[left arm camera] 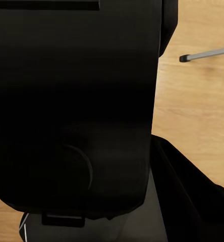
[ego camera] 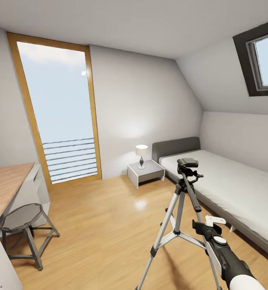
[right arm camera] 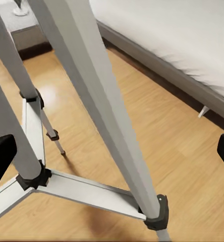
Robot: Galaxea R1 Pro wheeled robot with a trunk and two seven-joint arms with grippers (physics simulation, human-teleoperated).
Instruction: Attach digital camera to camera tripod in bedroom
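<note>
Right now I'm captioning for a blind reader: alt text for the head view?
A silver camera tripod stands on a wood floor beside a low grey bed, with the robot's right arm reaching toward it. Behind are a tall window, nightstand with lamp, desk and stool.

Camera tripod (ego camera: 178, 225) — matt silver legs, seemingly metal — on glossy wood floor (ego camera: 106, 229).
</note>
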